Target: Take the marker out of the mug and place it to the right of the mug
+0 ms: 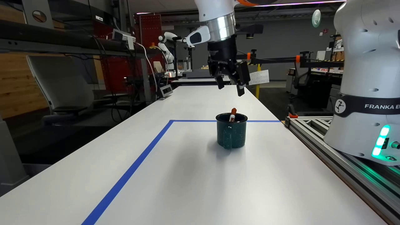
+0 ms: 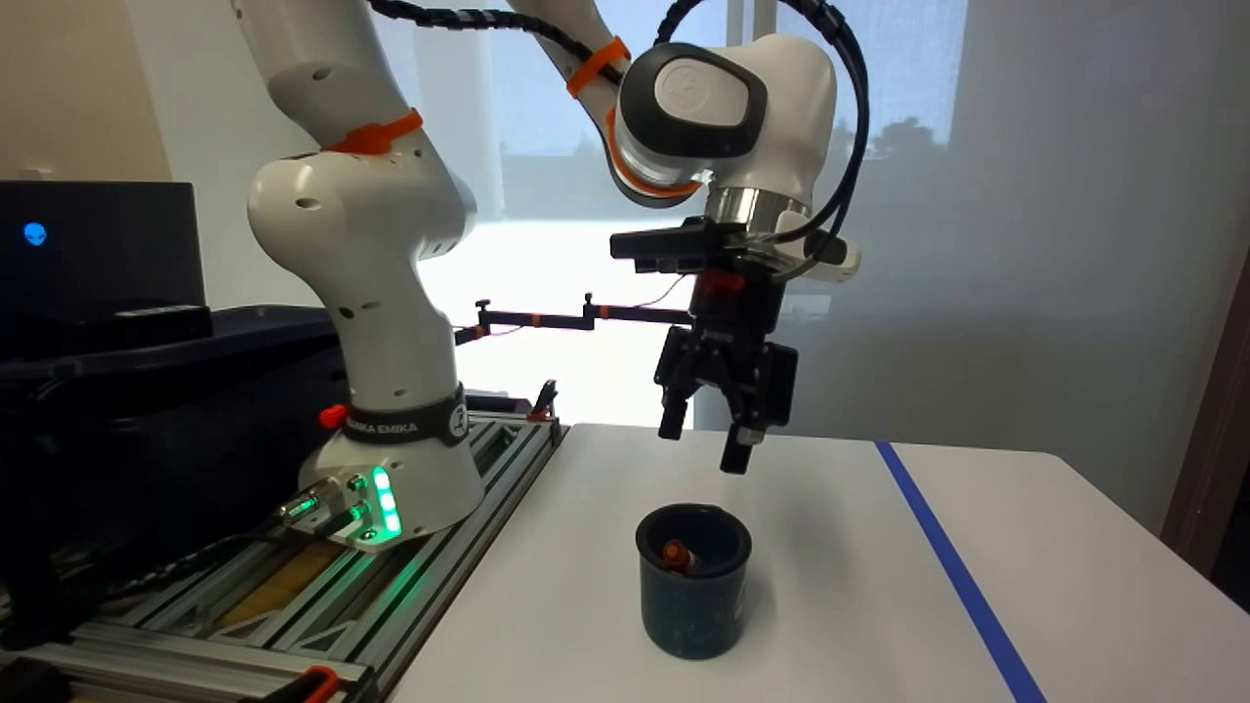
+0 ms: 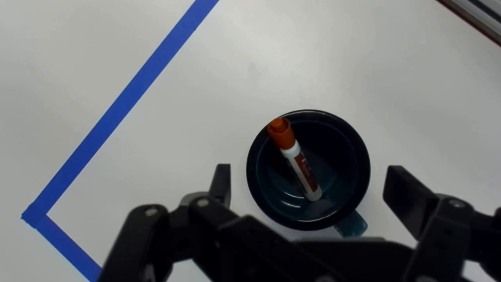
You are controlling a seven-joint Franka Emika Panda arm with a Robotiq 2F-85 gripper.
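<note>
We have the gripper [image 2: 703,446] above the mug [image 1: 238,134], its jaws spread wide and well apart, with nothing held between them. The marker [image 3: 300,166] is inside the mug, below the fingertips [image 3: 224,178] and apart from them.

In the wrist view we find the marker in the gap between the two fingertips, closer to the left one than the right. It is tilted: the orange cap [image 3: 281,135] leans to the far left, at the rim [image 3: 252,166], and the white lower end lies to the near right, down in the mug. Whether the cap touches the rim, we cannot tell.

In an exterior view the handle [image 1: 228,139] faces the near side, and the cap rises above the rim toward the far side. There we see one fingertip to the left of the cap and one to the right, both higher than it.

The mug stands upright on the white table [image 1: 190,178]. In that same view, blue tape [image 1: 133,168] runs to the left of the mug and across its far side, and the arm's base [image 1: 351,134] is to the right.
</note>
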